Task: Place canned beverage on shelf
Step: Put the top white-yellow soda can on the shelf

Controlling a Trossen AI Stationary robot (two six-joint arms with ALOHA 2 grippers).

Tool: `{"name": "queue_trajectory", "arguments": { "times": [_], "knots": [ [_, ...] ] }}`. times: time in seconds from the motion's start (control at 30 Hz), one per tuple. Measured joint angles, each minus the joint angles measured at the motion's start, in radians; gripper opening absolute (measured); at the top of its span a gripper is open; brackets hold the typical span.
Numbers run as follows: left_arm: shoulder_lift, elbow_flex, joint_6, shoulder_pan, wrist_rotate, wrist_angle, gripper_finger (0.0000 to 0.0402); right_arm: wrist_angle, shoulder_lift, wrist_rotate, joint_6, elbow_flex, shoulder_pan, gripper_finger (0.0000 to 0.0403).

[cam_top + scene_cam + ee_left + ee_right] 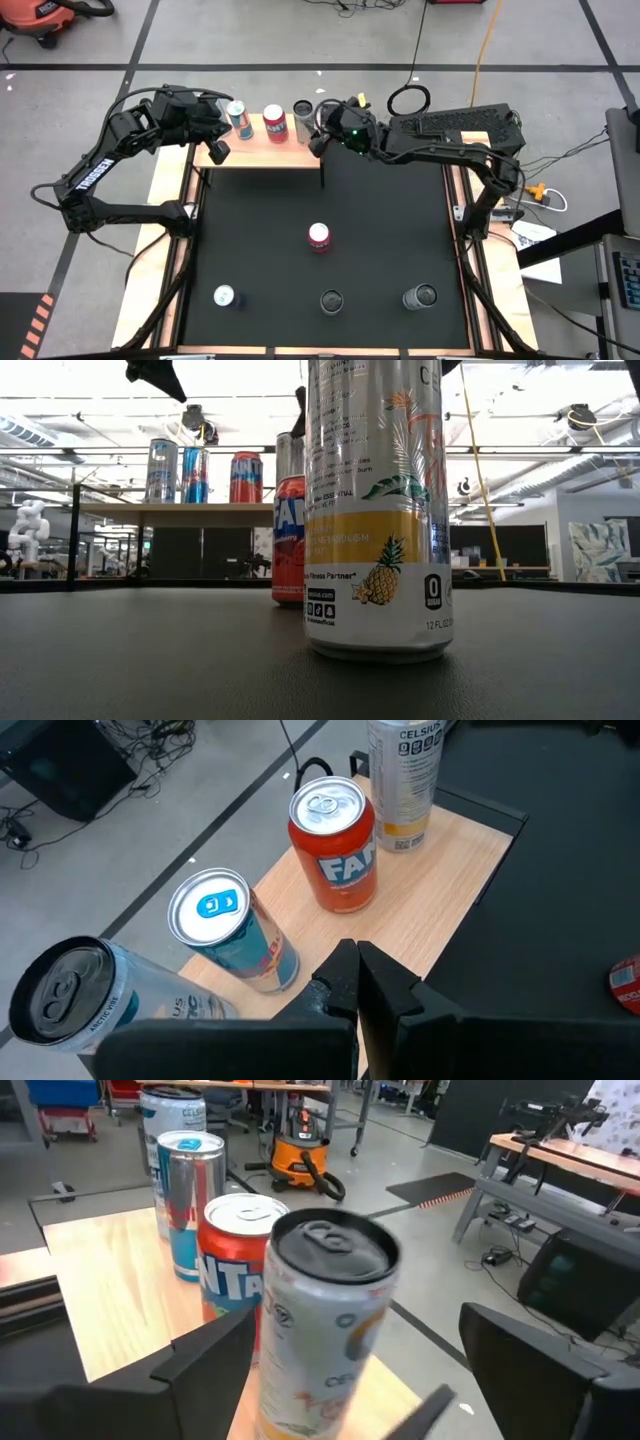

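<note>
Four cans are lined up on the shelf (262, 152). The right hand (318, 128) is spread apart around the end can (303, 108); the left hand (217, 150) is pressed together.

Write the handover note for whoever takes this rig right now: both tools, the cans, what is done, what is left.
Left tool: shut, empty, hovering over the shelf's left end.
Right tool: open, jaws either side of the white Celsius can standing on the shelf; apparently just released.
Done: four cans on the shelf, including the blue can and the red Fanta can.
Left: four cans on the black mat: a red one mid-mat and three along the near edge.
</note>
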Motion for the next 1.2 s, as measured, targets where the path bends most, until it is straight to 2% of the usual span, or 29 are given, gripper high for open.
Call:
{"name": "queue_trajectory", "arguments": {
  "times": [0.33, 0.47, 0.57, 0.67, 0.77, 0.87, 1.07, 1.2],
  "knots": [
    [0.000, 0.000, -0.001, 0.000, 0.000, -0.002, 0.0001, -0.042, -0.137, -0.002, -0.066, 0.000, 0.000, 0.0329],
    [0.000, 0.000, -0.001, 0.000, 0.000, -0.002, 0.0001, -0.020, -0.145, -0.002, -0.126, 0.000, 0.000, 0.0327],
    [0.000, 0.000, -0.001, 0.000, 0.000, -0.002, 0.0001, -0.024, -0.137, -0.003, -0.148, 0.000, -0.010, 0.0309],
    [0.000, 0.000, -0.003, 0.000, 0.000, -0.001, 0.0001, -0.029, -0.124, -0.009, -0.151, 0.000, -0.030, 0.0273],
    [0.000, 0.000, -0.003, 0.000, 0.000, -0.001, 0.0001, -0.017, -0.113, -0.095, -0.141, 0.000, -0.050, 0.0221],
    [0.000, 0.000, -0.002, 0.000, 0.000, -0.001, 0.0001, -0.021, -0.111, -0.183, -0.119, 0.000, -0.068, 0.0155],
    [0.000, 0.000, 0.000, 0.000, 0.000, -0.001, 0.0001, -0.019, -0.111, -0.268, -0.102, 0.000, -0.086, 0.0020],
    [0.000, 0.000, 0.000, 0.000, 0.000, -0.001, 0.0001, -0.019, -0.110, -0.291, -0.089, 0.000, -0.091, 0.0013]
  ]
}}
